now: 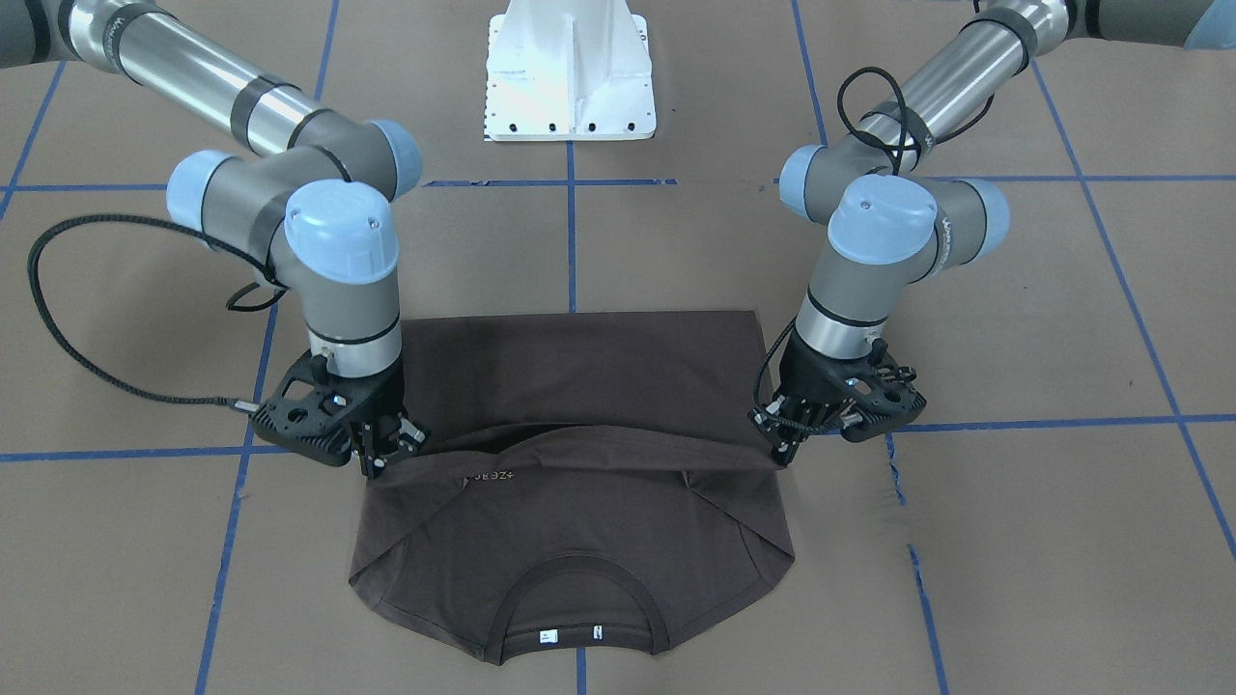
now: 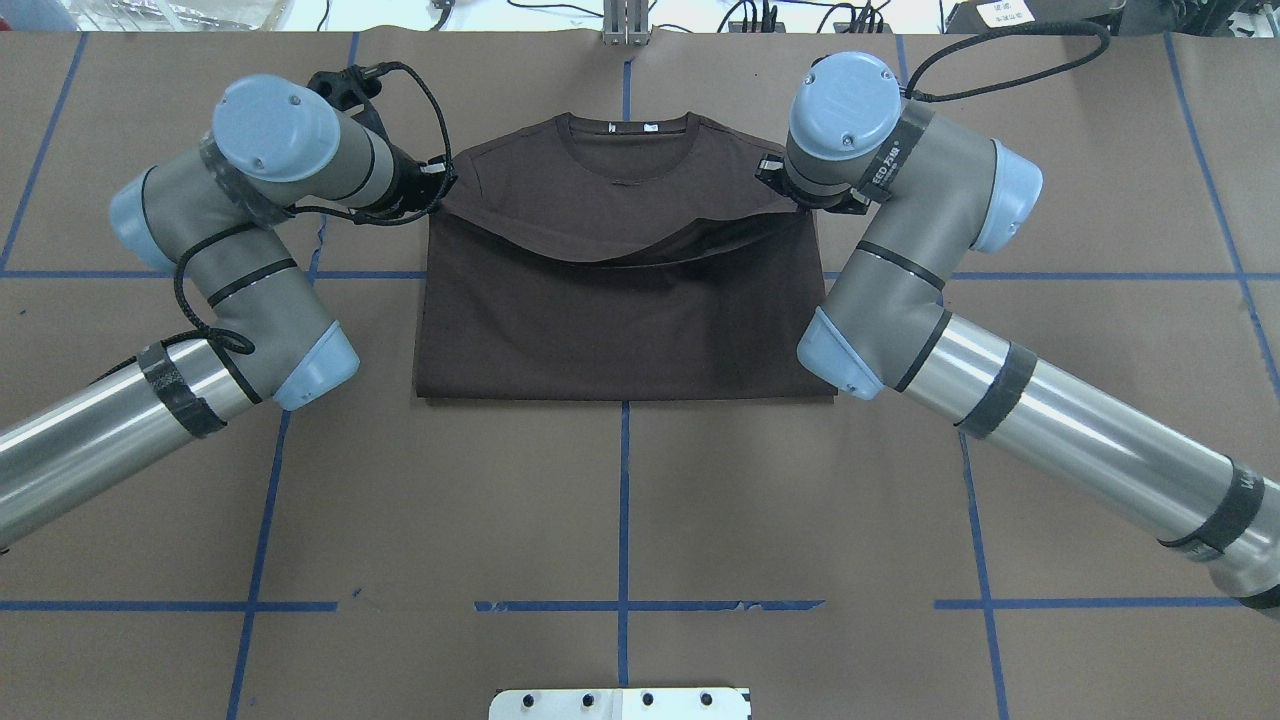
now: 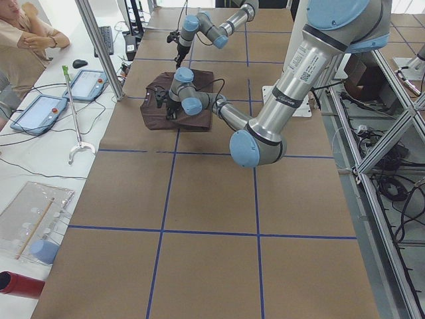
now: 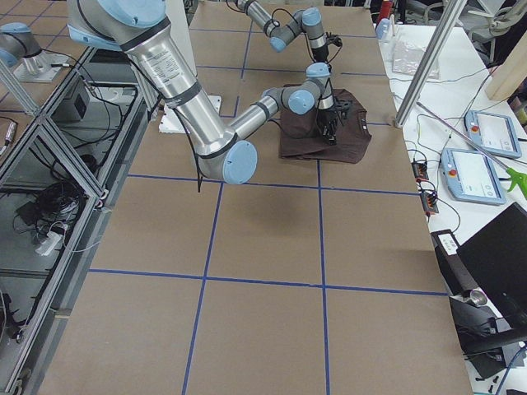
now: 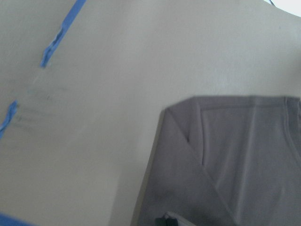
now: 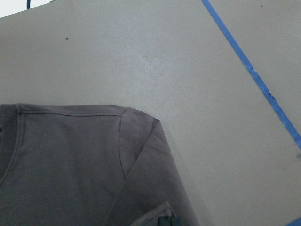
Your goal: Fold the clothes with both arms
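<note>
The dark grey-brown T-shirt (image 1: 579, 376) lies on the brown table with its sleeves folded in and its collar (image 1: 584, 594) and white labels toward the operators' side. Its hem edge is lifted and folded over the body, hanging between both grippers just past the pale lettering (image 1: 480, 476). My left gripper (image 1: 780, 452) is shut on the hem's corner at one side of the T-shirt (image 2: 620, 330). My right gripper (image 1: 379, 465) is shut on the other corner. In the overhead view the left gripper (image 2: 440, 188) and the right gripper (image 2: 780, 190) sit near the shoulders. Both wrist views show a shoulder of the T-shirt (image 5: 235, 160) (image 6: 70, 160).
The white pedestal base (image 1: 570, 77) stands behind the shirt. Blue tape lines (image 1: 572, 241) grid the table. A black cable loop (image 1: 58, 319) hangs beside the right arm. An operator (image 3: 26, 33), tablets (image 3: 40, 109) and a grabber tool (image 3: 73, 113) are beyond the table's far edge.
</note>
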Tool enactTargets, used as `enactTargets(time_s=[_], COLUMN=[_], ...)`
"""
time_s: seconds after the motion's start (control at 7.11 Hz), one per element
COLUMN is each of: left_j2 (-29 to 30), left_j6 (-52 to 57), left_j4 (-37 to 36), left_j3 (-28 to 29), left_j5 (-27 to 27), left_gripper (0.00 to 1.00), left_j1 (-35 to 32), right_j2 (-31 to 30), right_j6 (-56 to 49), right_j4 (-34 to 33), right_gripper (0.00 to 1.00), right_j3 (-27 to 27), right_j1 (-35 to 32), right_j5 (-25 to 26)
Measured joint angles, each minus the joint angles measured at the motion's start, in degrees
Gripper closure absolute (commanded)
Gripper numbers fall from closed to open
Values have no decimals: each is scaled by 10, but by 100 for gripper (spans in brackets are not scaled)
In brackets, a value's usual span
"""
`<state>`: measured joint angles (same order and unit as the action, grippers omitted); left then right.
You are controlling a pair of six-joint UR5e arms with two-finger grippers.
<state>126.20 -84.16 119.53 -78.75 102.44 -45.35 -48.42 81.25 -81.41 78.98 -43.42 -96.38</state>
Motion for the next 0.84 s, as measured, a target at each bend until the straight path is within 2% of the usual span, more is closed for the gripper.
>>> enactTargets(time_s=[0.56, 0.7, 0.84], left_j2=[38, 40, 42], left_j6=[1, 0, 1], left_j4=[18, 34, 48], left_j3=[62, 80, 92], left_j5=[-36, -39, -40], left_gripper=[100, 93, 81], left_j1=[-16, -16, -16], right_j2=[54, 55, 54], right_j6=[-7, -8, -8], right_j4=[26, 36, 42], right_gripper=[100, 100, 100], right_j3=[-112, -127, -133], right_j1=[-27, -28, -28], right_j5=[-8, -6, -5])
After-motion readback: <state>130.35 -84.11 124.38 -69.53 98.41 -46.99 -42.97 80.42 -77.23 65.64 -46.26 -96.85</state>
